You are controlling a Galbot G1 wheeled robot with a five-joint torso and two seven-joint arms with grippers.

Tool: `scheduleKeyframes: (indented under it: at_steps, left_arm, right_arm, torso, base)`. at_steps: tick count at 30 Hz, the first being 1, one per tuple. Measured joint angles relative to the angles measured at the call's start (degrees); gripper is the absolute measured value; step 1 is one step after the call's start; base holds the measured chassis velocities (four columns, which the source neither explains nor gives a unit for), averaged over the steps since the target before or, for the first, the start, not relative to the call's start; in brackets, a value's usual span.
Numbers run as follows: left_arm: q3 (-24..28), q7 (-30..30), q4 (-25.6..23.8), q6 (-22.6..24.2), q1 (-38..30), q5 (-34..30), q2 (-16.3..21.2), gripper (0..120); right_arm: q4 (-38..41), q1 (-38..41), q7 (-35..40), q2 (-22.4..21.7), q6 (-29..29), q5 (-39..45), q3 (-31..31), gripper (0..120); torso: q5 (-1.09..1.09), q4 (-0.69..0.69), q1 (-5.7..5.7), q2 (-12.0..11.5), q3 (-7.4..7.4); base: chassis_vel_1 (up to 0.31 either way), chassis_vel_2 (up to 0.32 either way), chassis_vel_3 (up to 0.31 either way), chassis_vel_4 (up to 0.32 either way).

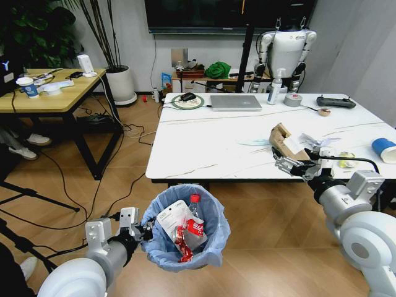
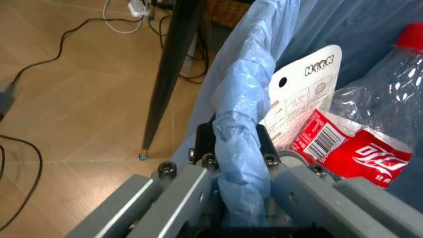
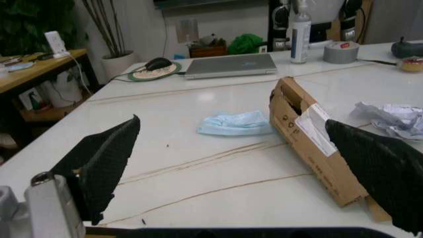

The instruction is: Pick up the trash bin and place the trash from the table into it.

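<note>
Head view shows the left gripper (image 1: 146, 231) clamped on the blue-bagged rim of the trash bin (image 1: 185, 228), held above the floor before the table (image 1: 204, 148). Inside lie one red-labelled bottle (image 2: 370, 124) and one white card (image 2: 300, 94) printed "HOOK". At the table's near edge, the right gripper (image 1: 296, 164) spreads its jaws wide beside one torn cardboard box (image 3: 310, 134). One crumpled paper (image 3: 390, 116) and one blue cup (image 1: 385, 149) lie nearby.
</note>
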Motion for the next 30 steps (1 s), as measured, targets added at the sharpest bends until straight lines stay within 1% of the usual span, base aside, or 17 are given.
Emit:
scheduleKeyframes:
  at_steps: [1, 4, 6, 9, 21, 23, 25, 28, 30]
  left_arm:
    - [-0.04, -0.08, 0.00, 0.00, 0.10, 0.00, 0.00, 0]
    - [-0.10, -0.24, 0.00, 0.00, 0.36, 0.00, 0.00, 0]
    - [-0.11, -0.33, 0.00, 0.00, 0.48, 0.01, 0.00, 0]
    - [-0.08, -0.42, 0.00, 0.00, 0.51, 0.07, -0.01, 0]
    - [0.09, -0.46, 0.00, 0.00, 0.89, 0.58, -0.24, 0]
    - [0.05, -0.46, 0.00, 0.00, 0.96, 0.66, -0.25, 0]
    - [0.05, -0.46, 0.00, 0.00, 1.03, 0.68, -0.25, 0]
    - [0.05, -0.46, 0.00, 0.00, 1.27, 0.69, -0.16, 0]
    - [0.04, -0.46, 0.00, 0.00, 1.34, 0.69, -0.11, 0]
  right_arm:
    - [-0.29, 0.17, 0.04, 0.00, 0.01, 0.12, -0.17, 100]
    - [-0.77, 0.42, 0.07, 0.00, 0.08, 0.18, -0.29, 100]
    - [-0.90, 0.57, 0.08, 0.00, 0.14, 0.23, -0.38, 100]
    - [-0.91, 0.62, 0.09, 0.12, 0.18, 0.25, -0.54, 100]
    - [-0.70, 0.45, 0.62, 0.12, 0.35, 1.31, -0.58, 100]
    - [-0.85, 0.63, 0.71, -0.03, 0.48, 1.44, -0.85, 100]
    - [-1.12, 0.88, 0.77, -0.22, 0.72, 1.47, -1.13, 100]
    - [-2.25, 2.30, 0.98, -1.33, 1.58, 1.72, -2.13, 100]
    - [-2.68, 2.88, 1.07, -1.69, 1.85, 1.88, -2.49, 100]
  torso:
    - [-0.02, 0.00, 0.00, 0.00, 0.00]
    - [0.01, 0.00, 0.00, 0.00, 0.00]
    - [-0.03, 0.00, 0.00, 0.00, 0.00]
    - [0.02, 0.00, 0.01, 0.00, 0.00]
    - [-0.01, -0.01, -0.01, -0.01, 0.00]
    - [-0.02, -0.01, -0.01, -0.01, 0.00]
    - [0.02, 0.01, -0.01, -0.01, 0.00]
    - [-0.01, -0.01, -0.01, -0.01, 0.00]
    - [0.01, -0.02, -0.01, -0.01, 0.00]
  base:
    - [-0.093, -0.093, 0.106, 0.103]
    - [-0.094, -0.089, 0.103, 0.103]
    - [-0.103, -0.101, 0.117, 0.116]
    - [-0.142, -0.112, 0.127, 0.121]
    - [-0.142, -0.135, 0.126, 0.133]
    - [-0.134, -0.138, 0.128, 0.121]
    - [-0.116, -0.144, 0.122, 0.146]
    - [-0.116, -0.106, 0.103, 0.117]
    - [-0.092, -0.087, 0.075, 0.093]
